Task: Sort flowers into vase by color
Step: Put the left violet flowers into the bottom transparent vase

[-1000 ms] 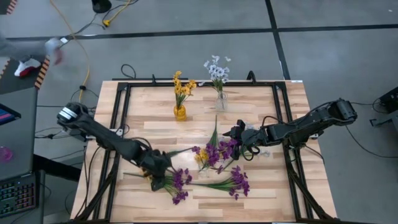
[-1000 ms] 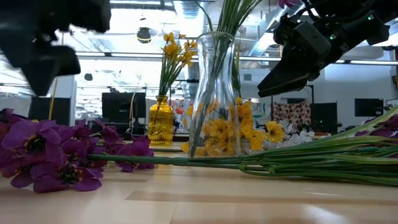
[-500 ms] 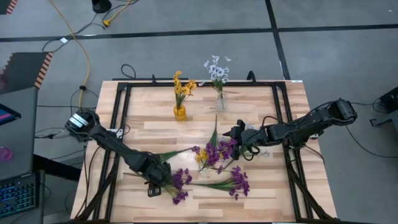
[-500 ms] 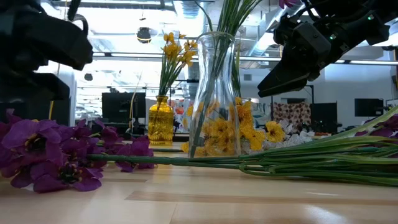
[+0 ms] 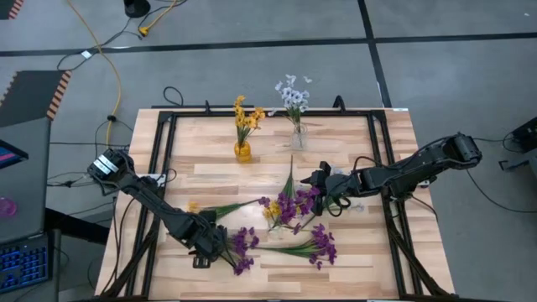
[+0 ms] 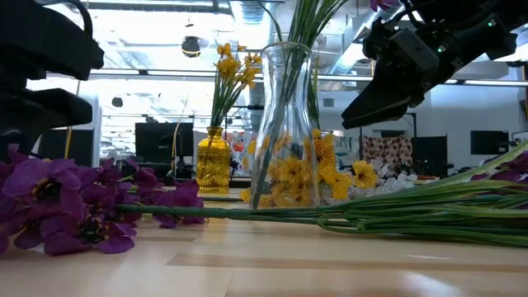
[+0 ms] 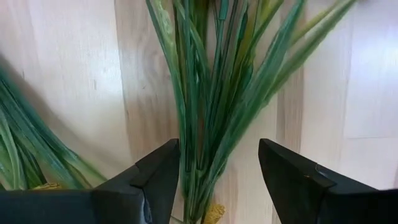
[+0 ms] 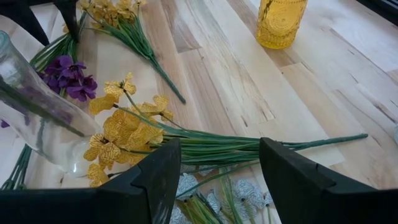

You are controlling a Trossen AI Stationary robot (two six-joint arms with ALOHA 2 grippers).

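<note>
My left gripper [image 5: 206, 249] [image 7: 217, 180] hangs open near the table's near edge. Its fingers stand on either side of the green stems [image 7: 208, 118] of a purple sprig [image 5: 243, 245] [image 6: 58, 206] that lies flat on the wood. My right gripper [image 5: 319, 183] [image 8: 217, 180] is open above the middle of the table. It hovers over a lying yellow sprig [image 8: 127, 134] and white-blue sprigs [image 8: 211, 198]. A clear glass vase [image 6: 285, 132] [image 8: 34, 121] holds purple flowers [image 5: 294, 205].
A yellow vase [image 5: 242, 152] [image 8: 283, 22] with yellow flowers and a clear vase [image 5: 298, 134] with white-blue flowers stand near the far edge. Another purple sprig [image 5: 319, 245] and a yellow sprig [image 5: 195, 206] lie on the table. A black frame [image 5: 159, 143] runs around the tabletop.
My left gripper has moved toward the table's near edge, along the purple sprig's stems, and now stands over their lower ends. That move uncovered a yellow sprig on the table behind it. A person at the far left has gone out of view.
</note>
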